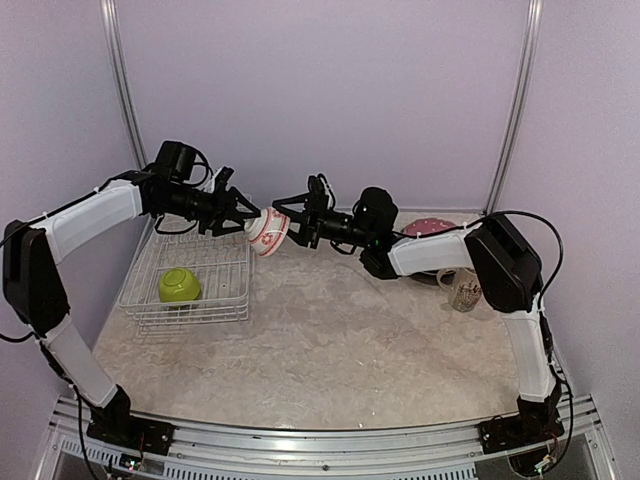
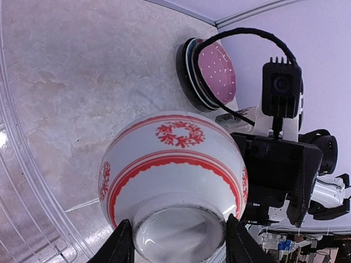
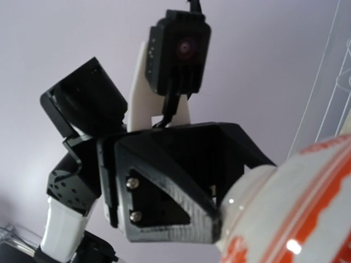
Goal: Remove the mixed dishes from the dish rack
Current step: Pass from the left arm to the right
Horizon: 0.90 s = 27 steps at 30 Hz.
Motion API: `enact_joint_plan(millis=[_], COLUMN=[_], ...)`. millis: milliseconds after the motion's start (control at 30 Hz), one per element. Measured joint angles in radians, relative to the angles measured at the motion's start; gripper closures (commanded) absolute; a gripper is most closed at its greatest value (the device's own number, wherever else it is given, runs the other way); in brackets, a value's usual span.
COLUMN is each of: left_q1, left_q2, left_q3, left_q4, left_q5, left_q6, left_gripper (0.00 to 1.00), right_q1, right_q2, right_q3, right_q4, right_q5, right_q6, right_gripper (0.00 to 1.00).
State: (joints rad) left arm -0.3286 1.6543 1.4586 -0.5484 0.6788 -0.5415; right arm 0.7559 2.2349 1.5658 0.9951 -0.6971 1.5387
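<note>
Plates (image 1: pixel 428 226) and mug (image 1: pixel 463 291) out on surface (image 1: pixel 330 330), right. Left claw (image 1: pixel 250 222), half-open, grips red-and-white bowl (image 1: pixel 268 232) midair; right claw (image 1: pixel 288 222) at its rim, grip unclear. Green bowl (image 1: pixel 178 284) waits in rack (image 1: pixel 230 300).

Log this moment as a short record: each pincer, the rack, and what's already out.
left pincer: clamped on the foot of the small white-and-red bowl, held in mid-air near the rack
right pincer: at the bowl's rim, facing the left pincer; grip unclear
dish rack: lime-green bowl is the only dish seen inside
already out: plate stack with a pink polka-dot plate on top, and mug, both on the table at the right
</note>
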Motion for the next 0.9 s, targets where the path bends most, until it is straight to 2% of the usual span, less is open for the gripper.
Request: enact_joint_plan(millis=[233, 400, 533, 700, 767, 900], left_q1=[-0.017, -0.028, -0.032, -0.035, -0.035, -0.032], left_q2=[0.000, 0.000, 0.000, -0.011, -0.029, -0.084], left_q3=[-0.002, -0.005, -0.006, -0.012, -0.019, -0.035], left_q4=[0.020, 0.022, 0.021, 0.023, 0.022, 0.021], left_q5=[0.014, 0.016, 0.003, -0.023, -0.045, -0.090], left_q6=[0.010, 0.015, 0.021, 0.050, 0.061, 0.076], left_gripper=[0.71, 0.71, 0.54, 0.21, 0.15, 0.08], right_q1=[0.003, 0.004, 0.008, 0.008, 0.008, 0.008], right_q2=[0.000, 0.000, -0.014, -0.060, -0.093, -0.186], right_q3=[-0.031, -0.058, -0.084, -0.155, -0.183, -0.222], right_q4=[0.029, 0.047, 0.028, -0.073, -0.141, -0.345], right_q5=[-0.003, -0.003, -0.003, 0.003, 0.009, 0.044], right_q6=[0.020, 0.011, -0.025, -0.109, -0.164, -0.332], right_gripper=[0.83, 1.00, 1.00, 1.00, 1.00, 1.00])
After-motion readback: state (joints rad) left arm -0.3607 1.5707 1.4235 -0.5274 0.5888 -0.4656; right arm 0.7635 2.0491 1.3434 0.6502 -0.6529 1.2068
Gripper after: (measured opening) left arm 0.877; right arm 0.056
